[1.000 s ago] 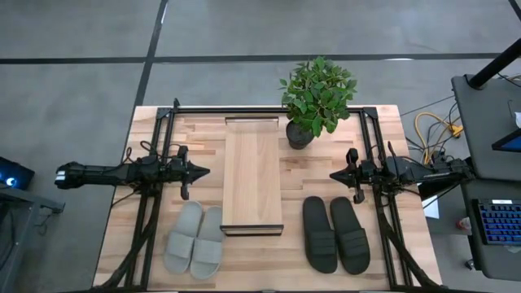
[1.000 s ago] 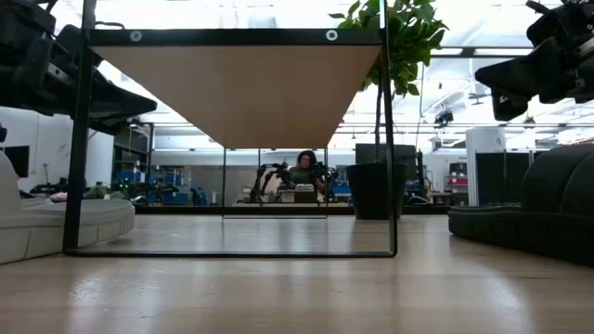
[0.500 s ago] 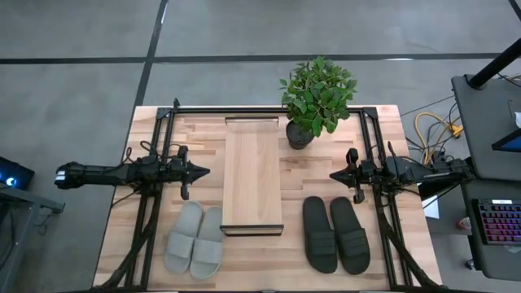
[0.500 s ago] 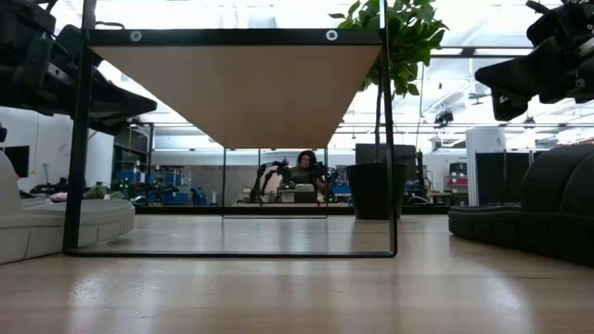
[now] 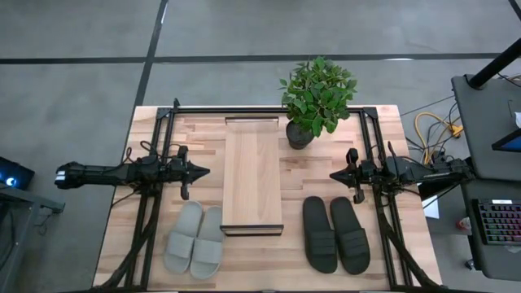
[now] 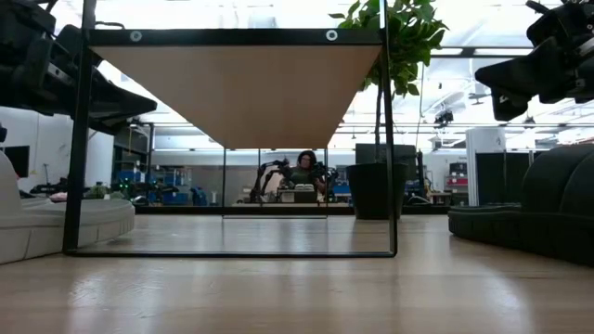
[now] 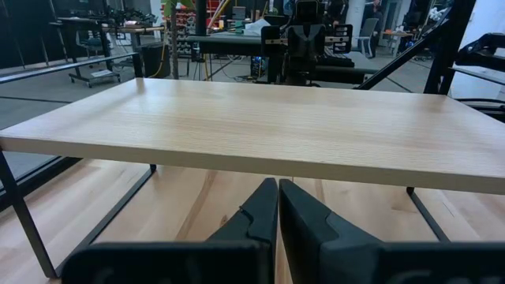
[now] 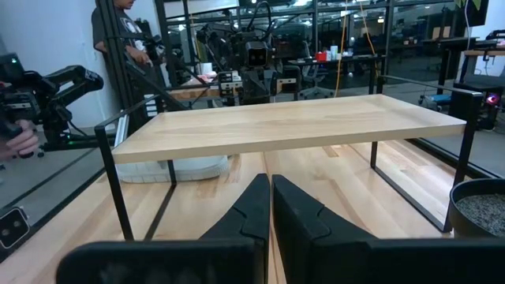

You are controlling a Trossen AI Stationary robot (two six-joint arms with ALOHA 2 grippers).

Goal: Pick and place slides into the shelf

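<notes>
So we've got the shelf (image 5: 252, 174) sitting in the middle of the table (image 5: 203, 130), nothing on its plank top. Left of the shelf's near end is the pale grey pair of slides (image 5: 195, 238), side by side and touching each other; right of the same end is the dark pair (image 5: 335, 234), also together. A potted plant (image 5: 316, 96) stands just beside the shelf's far right corner. The left gripper (image 5: 200, 172) hovers off the shelf's left edge, pointing at it, jaws pressed fully together and holding nothing. The right gripper (image 5: 335, 175) mirrors it off the shelf's right edge, jaws also closed tight and empty. From the table-level camera we can see a person (image 6: 304, 172) seated far behind the shelf.
</notes>
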